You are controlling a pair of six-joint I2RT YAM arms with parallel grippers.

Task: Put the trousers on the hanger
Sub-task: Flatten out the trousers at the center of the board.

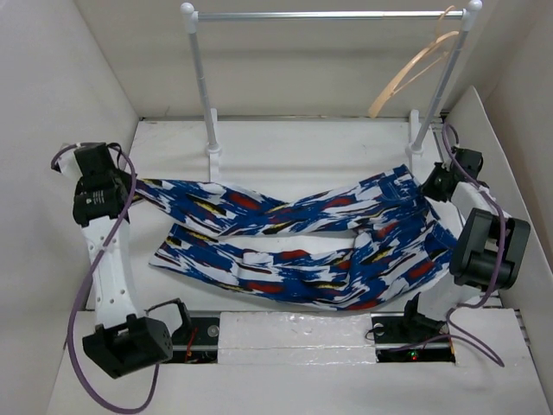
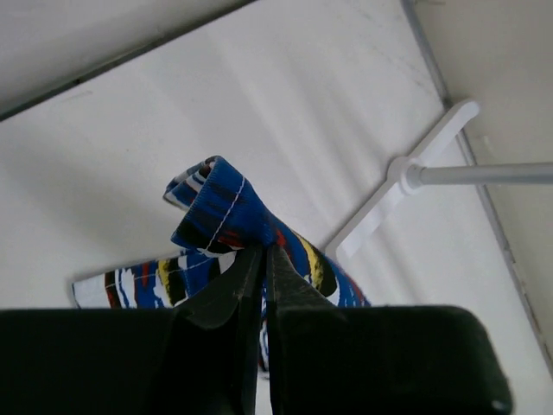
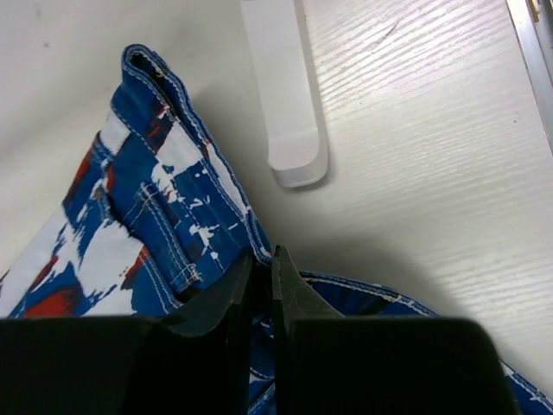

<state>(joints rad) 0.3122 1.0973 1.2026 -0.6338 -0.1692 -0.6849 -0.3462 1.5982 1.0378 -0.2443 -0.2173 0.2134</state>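
Note:
The trousers [image 1: 302, 246], blue and white with red, black and yellow dashes, stretch across the table between both arms. My left gripper [image 1: 131, 186] is shut on the hem of one leg [image 2: 226, 212] at the far left, the cloth bunched above its tips [image 2: 263, 251]. At the right, my right gripper [image 1: 425, 186] is shut on the waistband [image 3: 186, 216], pinching the stitched edge between its tips [image 3: 263, 255]. The pale wooden hanger [image 1: 415, 73] hangs tilted from the right end of the rail, behind the right gripper.
A white-posted rack with a metal rail [image 1: 328, 15] stands at the back; its feet [image 1: 212, 156] [image 3: 285, 95] rest on the table near the trousers. White walls close in on both sides. A white block [image 1: 294, 333] lies between the arm bases.

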